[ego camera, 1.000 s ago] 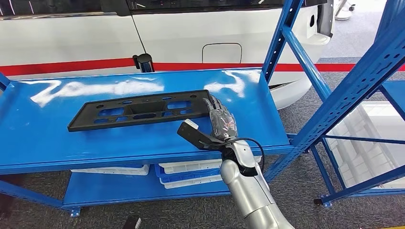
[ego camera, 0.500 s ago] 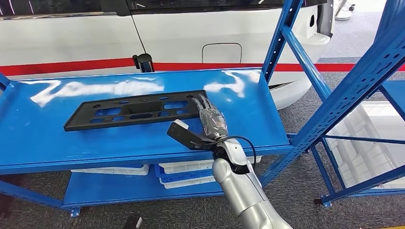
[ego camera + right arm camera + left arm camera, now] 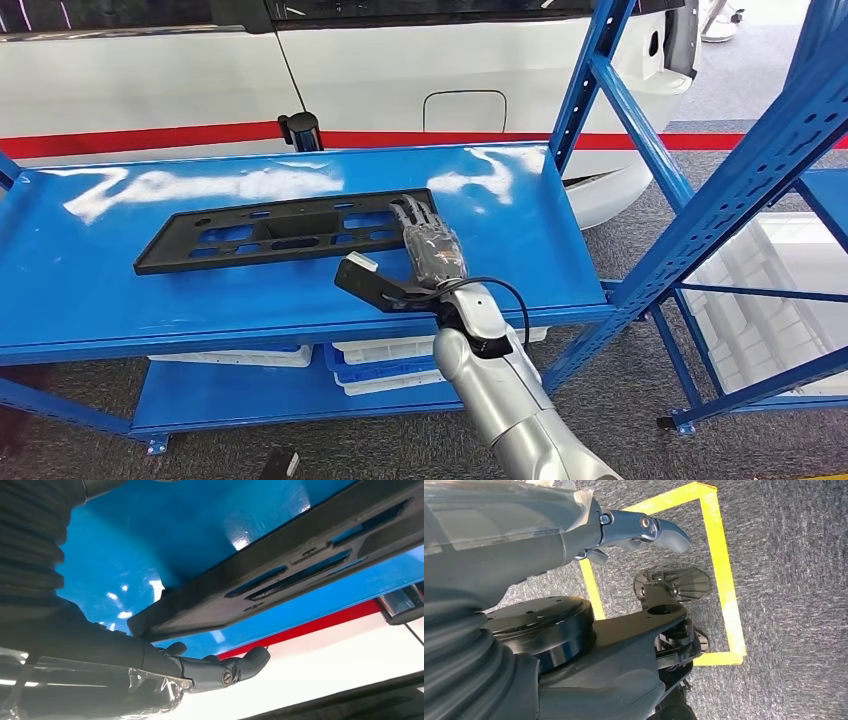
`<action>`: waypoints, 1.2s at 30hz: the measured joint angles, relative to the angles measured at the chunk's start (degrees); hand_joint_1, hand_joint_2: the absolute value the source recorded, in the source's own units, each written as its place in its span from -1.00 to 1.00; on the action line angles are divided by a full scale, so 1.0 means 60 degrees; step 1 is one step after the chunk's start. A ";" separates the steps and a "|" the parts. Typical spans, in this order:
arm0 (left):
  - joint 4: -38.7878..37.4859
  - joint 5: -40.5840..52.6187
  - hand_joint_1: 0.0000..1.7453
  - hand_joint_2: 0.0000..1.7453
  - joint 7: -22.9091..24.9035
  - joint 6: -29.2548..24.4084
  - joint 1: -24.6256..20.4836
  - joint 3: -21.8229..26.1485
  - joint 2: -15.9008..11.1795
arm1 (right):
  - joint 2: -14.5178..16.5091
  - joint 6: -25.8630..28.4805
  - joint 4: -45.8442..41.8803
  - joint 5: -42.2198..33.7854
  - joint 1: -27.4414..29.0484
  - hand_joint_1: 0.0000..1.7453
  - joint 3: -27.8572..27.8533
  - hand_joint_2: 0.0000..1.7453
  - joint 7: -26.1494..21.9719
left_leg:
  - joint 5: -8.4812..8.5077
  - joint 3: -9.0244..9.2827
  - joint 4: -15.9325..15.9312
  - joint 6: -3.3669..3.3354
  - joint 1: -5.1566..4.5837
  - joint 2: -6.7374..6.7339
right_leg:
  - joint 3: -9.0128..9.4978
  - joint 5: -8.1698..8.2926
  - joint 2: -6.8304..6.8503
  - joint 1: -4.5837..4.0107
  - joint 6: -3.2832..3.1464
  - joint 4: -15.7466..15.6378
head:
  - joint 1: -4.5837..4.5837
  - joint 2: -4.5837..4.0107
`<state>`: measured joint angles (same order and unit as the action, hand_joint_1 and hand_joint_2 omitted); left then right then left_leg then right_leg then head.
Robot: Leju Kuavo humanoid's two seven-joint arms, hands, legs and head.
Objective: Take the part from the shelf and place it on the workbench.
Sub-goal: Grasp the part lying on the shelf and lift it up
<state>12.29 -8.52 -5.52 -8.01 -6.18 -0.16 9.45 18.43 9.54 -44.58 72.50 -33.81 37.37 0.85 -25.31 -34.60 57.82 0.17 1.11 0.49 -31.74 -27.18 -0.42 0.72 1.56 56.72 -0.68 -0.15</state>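
A long black plastic part (image 3: 270, 232) with several slots lies flat on the blue shelf (image 3: 520, 230). My right hand (image 3: 430, 250) reaches in from below, its fingers stretched out over the part's right end and its wrist camera sticking out to the left, off the part. In the right wrist view the part (image 3: 280, 575) runs just past the extended fingers (image 3: 220, 672), with its near corner close to the palm. My left hand (image 3: 634, 527) hangs over grey carpet and holds nothing.
A white vehicle (image 3: 400, 60) with a red stripe stands behind the shelf. Slanted blue rack posts (image 3: 590, 80) rise at the shelf's right end, and another rack (image 3: 750, 170) stands further right. White bins (image 3: 390, 365) sit on the lower shelf. Yellow tape (image 3: 719, 565) marks the floor.
My right hand has moved left and forward over the part's right end. The part has slid a little to the left on the shelf.
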 joint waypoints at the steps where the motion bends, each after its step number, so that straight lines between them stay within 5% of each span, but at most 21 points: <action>1: 0.0002 -0.0005 -1.00 1.00 0.0009 -0.0003 -0.0001 -0.0004 0.0004 | 0.0000 0.0002 0.0029 0.0119 -0.0027 -1.00 0.0055 1.00 0.0056 | 0.0000 0.0000 0.0000 0.0000 0.0000 0.0000 | 0.0000 0.0000 0.0000 0.0000 0.0000 0.0000 | 0.0000 0.0000; 10: 0.0054 -0.0105 -1.00 1.00 0.0096 -0.0092 -0.0024 -0.0014 0.0063 | -0.0006 0.0631 0.0437 0.2077 -0.0360 -1.00 0.0847 1.00 0.1282 | 0.0000 0.0001 0.0000 0.0000 0.0001 -0.0001 | -0.0002 0.0000 -0.0001 0.0000 0.0000 0.0000 | -0.0002 0.0000; 17: 0.0054 -0.0193 -1.00 1.00 0.0056 -0.0075 -0.0010 -0.0065 0.0075 | -0.0226 0.1605 0.0954 0.2890 -0.0835 -1.00 0.1981 1.00 0.3450 | 0.0000 0.0001 0.0001 0.0000 0.0001 -0.0003 | -0.0002 0.0000 -0.0002 0.0000 0.0000 0.0000 | -0.0002 0.0000; 36: 0.0054 -0.0193 -1.00 1.00 0.0050 0.0014 0.0019 -0.0232 0.0076 | -0.0437 0.1627 0.1594 0.2907 -0.0998 -1.00 0.2381 1.00 0.3571 | 0.0000 0.0001 0.0001 0.0000 0.0001 -0.0003 | -0.0001 0.0001 -0.0002 -0.0001 0.0000 0.0000 | 0.0000 0.0000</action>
<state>12.61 -9.68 -5.22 -7.93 -6.07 -1.55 9.91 15.80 19.30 -35.02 89.94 -39.80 51.65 22.27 -25.31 -34.60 57.82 0.17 1.12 0.48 -31.75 -27.18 -0.43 0.72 1.56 56.73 -0.68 -0.15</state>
